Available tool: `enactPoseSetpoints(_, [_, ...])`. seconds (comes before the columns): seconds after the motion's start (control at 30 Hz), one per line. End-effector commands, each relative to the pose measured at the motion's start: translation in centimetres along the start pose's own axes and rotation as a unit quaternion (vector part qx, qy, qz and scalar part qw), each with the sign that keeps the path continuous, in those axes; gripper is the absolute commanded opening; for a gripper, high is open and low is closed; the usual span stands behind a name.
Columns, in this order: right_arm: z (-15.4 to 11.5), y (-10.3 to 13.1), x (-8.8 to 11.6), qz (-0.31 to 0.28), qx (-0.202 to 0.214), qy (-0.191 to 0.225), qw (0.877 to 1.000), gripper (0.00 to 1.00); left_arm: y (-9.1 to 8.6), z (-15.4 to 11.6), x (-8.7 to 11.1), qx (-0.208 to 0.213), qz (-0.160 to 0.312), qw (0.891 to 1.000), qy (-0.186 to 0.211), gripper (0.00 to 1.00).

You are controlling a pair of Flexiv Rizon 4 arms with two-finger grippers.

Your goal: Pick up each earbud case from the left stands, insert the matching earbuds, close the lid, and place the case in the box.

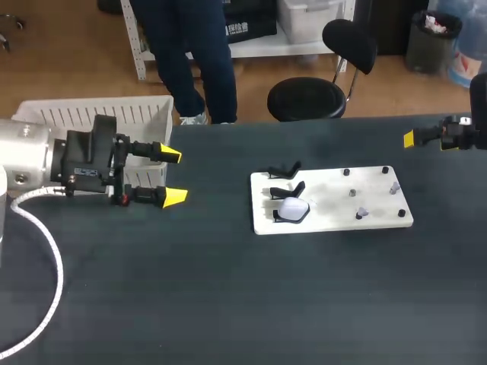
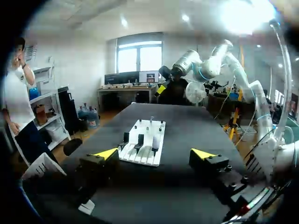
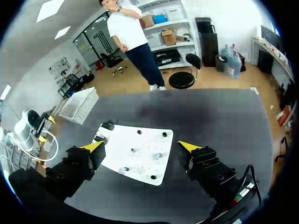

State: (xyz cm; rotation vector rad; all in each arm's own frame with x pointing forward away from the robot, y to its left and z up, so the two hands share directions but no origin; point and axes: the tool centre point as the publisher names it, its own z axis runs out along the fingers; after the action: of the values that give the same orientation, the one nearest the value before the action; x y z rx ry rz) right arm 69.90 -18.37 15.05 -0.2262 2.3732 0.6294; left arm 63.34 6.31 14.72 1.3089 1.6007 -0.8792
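Left hand [image 1: 173,176] is seen open and empty beside the box [image 1: 91,114]. Its wrist view shows the right hand [image 3: 140,146] spread and empty, the board [image 3: 145,133] ahead. One white case [image 1: 293,209] is seated at the board's left end.

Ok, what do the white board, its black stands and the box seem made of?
White board: probably matte rigid plastic, flat with no glare. Black stands: likely moulded plastic, thin curved shapes. Box: white plastic, judging by its slotted walls.
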Motion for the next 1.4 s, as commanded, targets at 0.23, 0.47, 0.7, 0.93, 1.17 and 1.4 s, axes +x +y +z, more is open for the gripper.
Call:
enactPoseSetpoints(0.23, [0.0,0.0,0.0,0.000,0.000,0.000,1.000,1.00,-0.3,1.7,-0.2,-0.005,0.001,1.000,-0.006,1.00])
enactPoseSetpoints(0.47, [0.0,0.0,0.0,0.000,0.000,0.000,1.000,1.00,-0.6,3.1,-0.6,-0.003,0.014,1.000,0.007,1.00])
enactPoseSetpoints(0.7, [0.0,0.0,0.0,0.000,0.000,0.000,1.000,1.00,-1.1,6.4,0.2,0.018,0.028,0.999,0.028,1.00])
enactPoseSetpoints(0.93, [0.0,0.0,0.0,0.000,0.000,0.000,1.000,1.00,-1.0,8.5,2.0,0.028,0.019,0.999,0.038,1.00])
enactPoseSetpoints(1.17, [0.0,0.0,0.0,0.000,0.000,0.000,1.000,1.00,-1.0,8.9,2.4,0.018,0.012,0.999,0.042,1.00])
enactPoseSetpoints(1.4, [0.0,0.0,0.0,0.000,0.000,0.000,1.000,1.00,-1.0,8.9,2.4,0.018,0.012,0.999,0.042,1.00])
